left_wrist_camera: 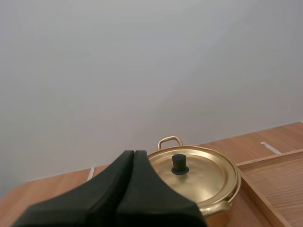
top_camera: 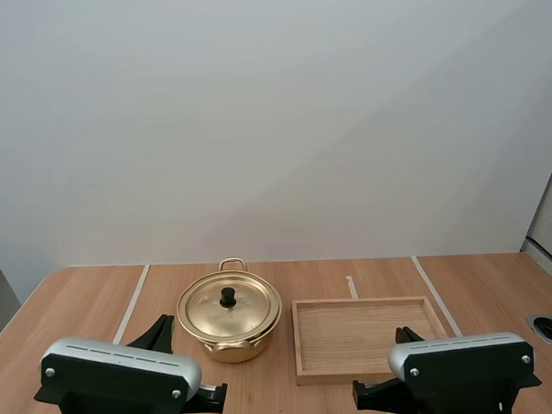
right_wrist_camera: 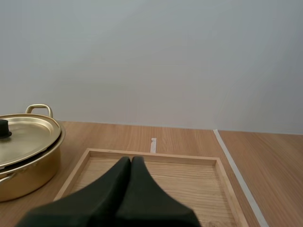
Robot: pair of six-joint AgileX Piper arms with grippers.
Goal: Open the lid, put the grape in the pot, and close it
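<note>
A gold pot [top_camera: 232,343] sits on the wooden table [top_camera: 74,307], a little left of centre in the high view, with its lid [top_camera: 207,313] sitting askew on the rim and a black knob [top_camera: 228,297] upright at the lid's middle. One loop handle [top_camera: 232,262] points to 12 o'clock, away from the arms; the other faces 6 o'clock. At the pot's 3 o'clock lies a shallow wooden tray [top_camera: 363,301], just beside the pot but not touching it, its floor bare wood. White tape lines [top_camera: 132,300] run across the table at the pot's 9 o'clock and along the far right side of the tray. The left gripper [left_wrist_camera: 133,153] hangs well above the table at about 7 o'clock from the pot, its two black fingers pressed together into one dark wedge that holds nothing, the tip aimed toward the lid. The right gripper [right_wrist_camera: 131,160] is at the tray's 6 o'clock edge, fingers likewise pressed together with nothing between them, pointing across the tray.
</note>
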